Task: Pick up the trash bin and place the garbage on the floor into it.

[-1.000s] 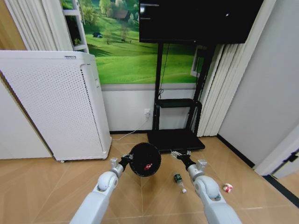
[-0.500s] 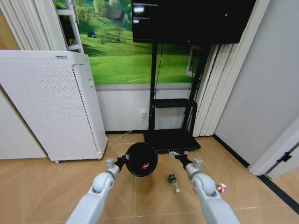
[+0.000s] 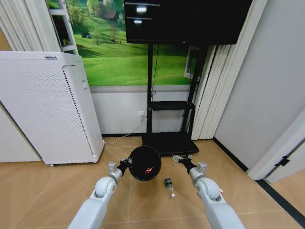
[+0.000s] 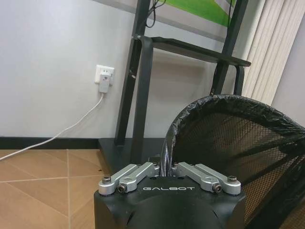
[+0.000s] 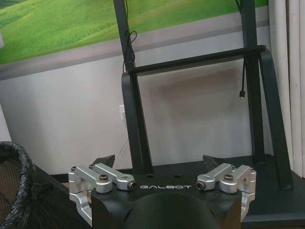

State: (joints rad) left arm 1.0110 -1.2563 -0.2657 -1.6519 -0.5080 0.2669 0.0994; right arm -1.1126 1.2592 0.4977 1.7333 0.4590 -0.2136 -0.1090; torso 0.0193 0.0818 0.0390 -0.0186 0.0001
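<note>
The white perforated cabinet [image 3: 45,107] stands far left against the wall. The black TV stand [image 3: 169,114] stands at centre far, its flat base on the tiled floor [image 3: 43,200], with a dark screen [image 3: 186,19] mounted above. A white cable [image 4: 57,131] runs from a wall socket [image 4: 104,78] down to the floor, left of the stand.

The trash bin [image 3: 145,163] is held off the floor in front of the robot, tipped so that its open mouth faces the camera, near the stand base. A red wrapper [image 3: 150,170] lies inside it. In the left wrist view the bin's mesh wall and black liner rim [image 4: 228,138] sit directly at the fingers.

The left gripper [image 3: 125,164] is clenched on the left rim of the bin. The right gripper [image 3: 179,159] is released, jaws spread, holding nothing, just right of the bin and apart from it.

The green bottle [image 3: 168,184] lies on the floor between the two arms, nearer than the bin, its pale cap pointing toward the robot. A small red piece [image 3: 220,192] shows at the right edge of the right arm, mostly hidden.
</note>
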